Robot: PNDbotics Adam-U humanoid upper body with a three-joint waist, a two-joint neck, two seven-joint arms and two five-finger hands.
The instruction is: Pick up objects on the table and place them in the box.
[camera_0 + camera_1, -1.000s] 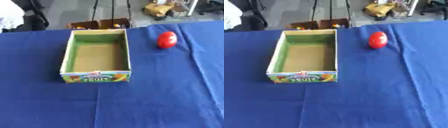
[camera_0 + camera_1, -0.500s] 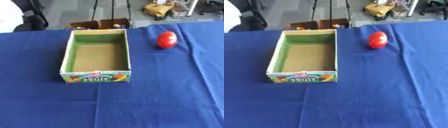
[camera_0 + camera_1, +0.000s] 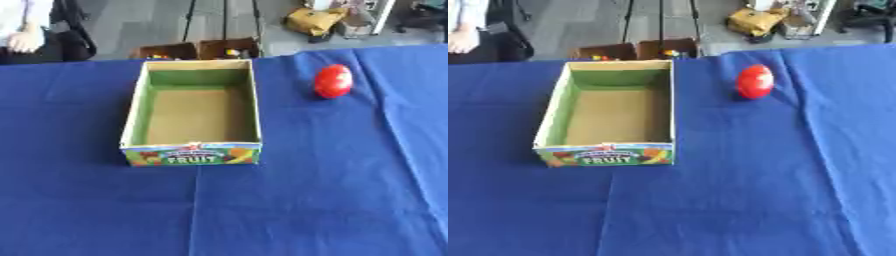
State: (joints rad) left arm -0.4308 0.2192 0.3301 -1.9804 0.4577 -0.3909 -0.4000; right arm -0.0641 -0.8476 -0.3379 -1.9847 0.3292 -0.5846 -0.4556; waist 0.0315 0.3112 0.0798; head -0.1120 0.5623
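Here, red object point(image 3: 333, 81) lies right of box point(image 3: 194, 152).

No robot hand in either eye view, no arm, no wrist

Left hand: out of both eye views, nowhere left of the box point(image 3: 192, 117).
Right hand: out of both eye views, nowhere right of the box.
Arms: not seen in front of the box or beside it.
Colours, cables, screws, markings: cannot tell, with no part of the body showing.
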